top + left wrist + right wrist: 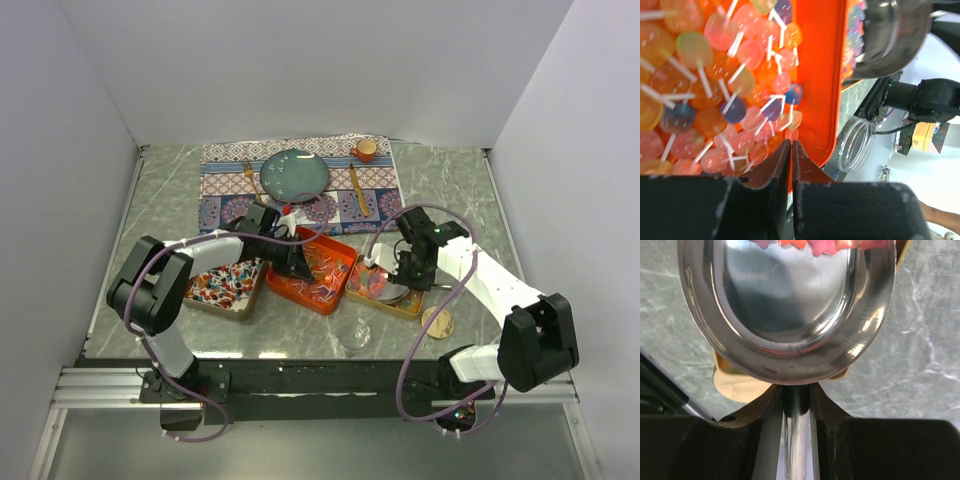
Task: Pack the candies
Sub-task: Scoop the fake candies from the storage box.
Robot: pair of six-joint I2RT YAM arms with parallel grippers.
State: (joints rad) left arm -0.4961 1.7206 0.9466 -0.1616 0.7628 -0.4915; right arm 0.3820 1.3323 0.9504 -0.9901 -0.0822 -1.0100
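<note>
From above, your left end effector (pixel 298 266) hangs over the orange tray (pixel 290 293), low over the candies (pixel 325 275) in its left half. Your right end effector (pixel 405 270) sits just right of that tray.

In the left wrist view, the jaws are nearly together, with candies (pixel 715 75) just beyond the tips inside the orange tray (pixel 820 75).

In the right wrist view, the end effector (pixel 797 395) clamps the scoop (pixel 785 305) by its handle. A few candies (pixel 815 246) show in the bowl's far end.

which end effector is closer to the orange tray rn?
Left. The left end effector is over the candies in the orange tray, closed. The right end effector holds the scoop over the neighbouring metal tray.
</note>
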